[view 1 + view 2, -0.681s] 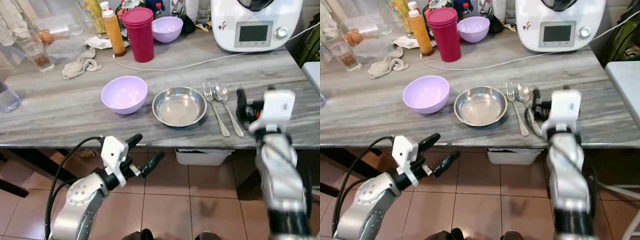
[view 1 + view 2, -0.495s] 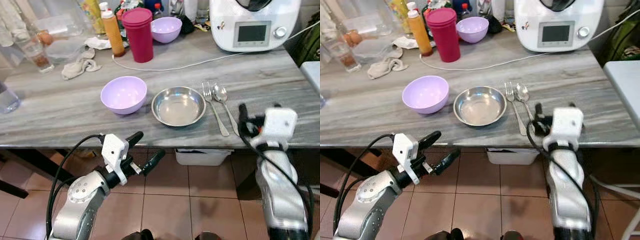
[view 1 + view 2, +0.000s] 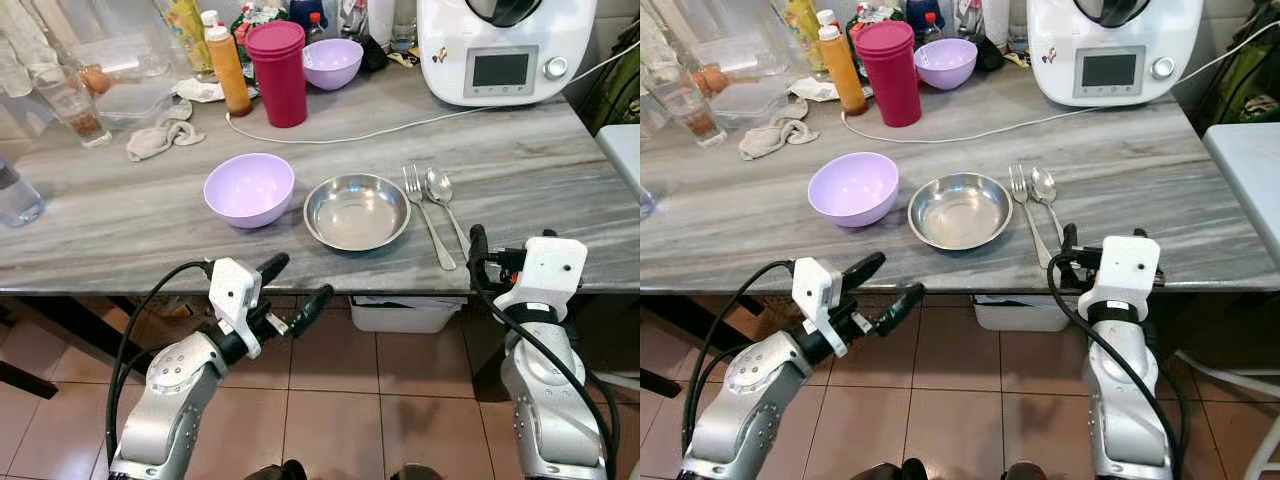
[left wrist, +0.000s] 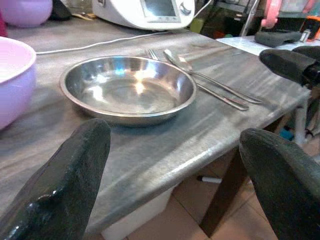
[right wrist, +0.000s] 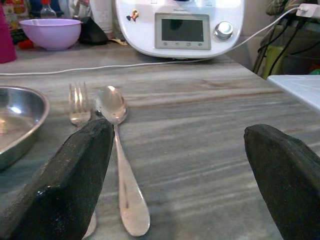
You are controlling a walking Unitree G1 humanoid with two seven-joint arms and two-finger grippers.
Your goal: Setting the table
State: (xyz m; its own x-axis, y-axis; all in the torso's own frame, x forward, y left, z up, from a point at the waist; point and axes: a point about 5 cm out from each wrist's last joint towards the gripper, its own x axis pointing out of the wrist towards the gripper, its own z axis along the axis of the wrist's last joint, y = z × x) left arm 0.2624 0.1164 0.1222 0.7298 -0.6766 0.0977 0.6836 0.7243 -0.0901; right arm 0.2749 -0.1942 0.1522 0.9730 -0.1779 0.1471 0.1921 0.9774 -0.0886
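Right hand [image 3: 478, 262] hovering at the table's [image 3: 120, 220] front edge, fingers spread and gripping nothing.
The left hand [image 3: 292, 290] is hovering just off the table edge, its fingers likewise parted and empty. On the grey marbled table a steel bowl [image 3: 358, 211] is sitting just right of a lilac bowl [image 3: 249, 188], with a fork [image 3: 425, 209] and spoon [image 3: 447, 205] lying side by side to the steel bowl's right, near the right hand.

White kitchen machine [image 3: 508, 45], magenta tumbler [image 3: 277, 70]
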